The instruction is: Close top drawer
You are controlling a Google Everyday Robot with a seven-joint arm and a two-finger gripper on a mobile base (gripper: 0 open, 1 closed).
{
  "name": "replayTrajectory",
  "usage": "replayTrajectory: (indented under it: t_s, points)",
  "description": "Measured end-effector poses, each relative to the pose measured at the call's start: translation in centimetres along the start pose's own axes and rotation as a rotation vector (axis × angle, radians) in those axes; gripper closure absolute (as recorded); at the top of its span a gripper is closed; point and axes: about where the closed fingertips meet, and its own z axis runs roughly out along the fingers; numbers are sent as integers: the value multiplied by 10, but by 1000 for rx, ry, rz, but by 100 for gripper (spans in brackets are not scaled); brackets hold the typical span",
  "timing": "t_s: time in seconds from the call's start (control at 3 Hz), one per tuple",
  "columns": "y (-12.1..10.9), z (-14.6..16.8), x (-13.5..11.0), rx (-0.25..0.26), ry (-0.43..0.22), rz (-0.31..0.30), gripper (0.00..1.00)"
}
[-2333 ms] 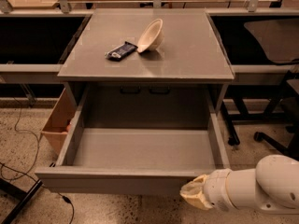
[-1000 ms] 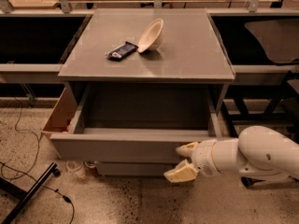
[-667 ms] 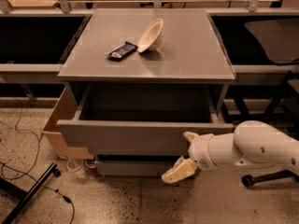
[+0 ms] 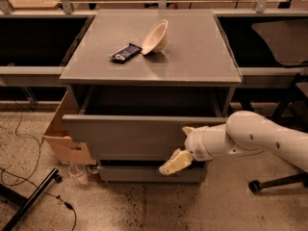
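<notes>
The top drawer point(image 4: 130, 136) is a wide matte-grey drawer with a plain front panel. It stands partly open, pulled out a short way from the grey cabinet point(image 4: 192, 61). My gripper point(image 4: 180, 146) is at the right part of the drawer's front panel, against or just in front of it. One cream finger point(image 4: 175, 162) points down-left over the panel's lower edge; the other shows near the panel's top edge. My white arm reaches in from the right.
A white bowl point(image 4: 156, 36) lies tilted on the cabinet top beside a dark snack packet point(image 4: 125, 53). A cardboard box point(image 4: 65, 138) stands at the cabinet's left. A lower drawer front point(image 4: 144, 173) shows below. A chair base point(image 4: 276, 182) is on the right, cables and a black bar on the floor at left.
The top drawer has slid back from wide open to only a short way out. My gripper moved along with its front panel, toward the cabinet.
</notes>
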Motion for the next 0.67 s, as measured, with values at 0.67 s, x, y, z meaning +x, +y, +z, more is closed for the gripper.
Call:
replayTrajectory:
  t_s: [0.67]
  points:
    - [-20,4,-11,26,4,-6,41]
